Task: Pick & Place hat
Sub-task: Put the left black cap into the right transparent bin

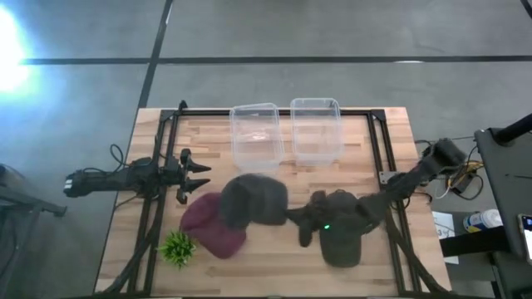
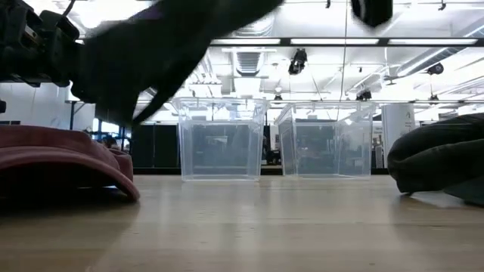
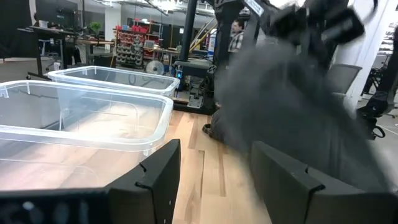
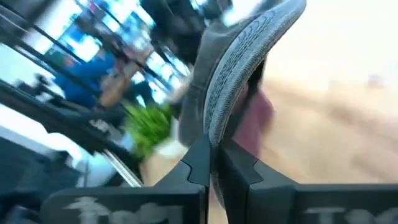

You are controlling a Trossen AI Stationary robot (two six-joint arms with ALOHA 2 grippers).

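My right gripper (image 1: 293, 218) reaches in from the table's right and is shut on a grey cap (image 1: 253, 201), which shows blurred and off the wood in the low view (image 2: 151, 53). Below and beside the cap, a maroon hat (image 1: 209, 226) lies flat on the table (image 2: 60, 159). A dark hat (image 1: 341, 239) rests on the wood under my right arm (image 2: 446, 162). My left gripper (image 1: 202, 178) waits open near the left edge, its fingers (image 3: 155, 180) apart and facing the grey cap (image 3: 292, 106). My right gripper (image 4: 214, 165) pinches the grey cap's stitched brim (image 4: 227, 118) between its two fingers, at the brim's edge. The fingers come roughly level from the table's right side. The cap is lifted clear of the table and stretches away from the fingertips toward the left.
Two clear plastic bins stand side by side at the far edge, one left (image 1: 255, 137) and one right (image 1: 316, 129), also seen close in the left wrist view (image 3: 81, 118). A small green plant (image 1: 176, 247) sits near the front left corner. Black frame rails (image 1: 378, 149) border the table.
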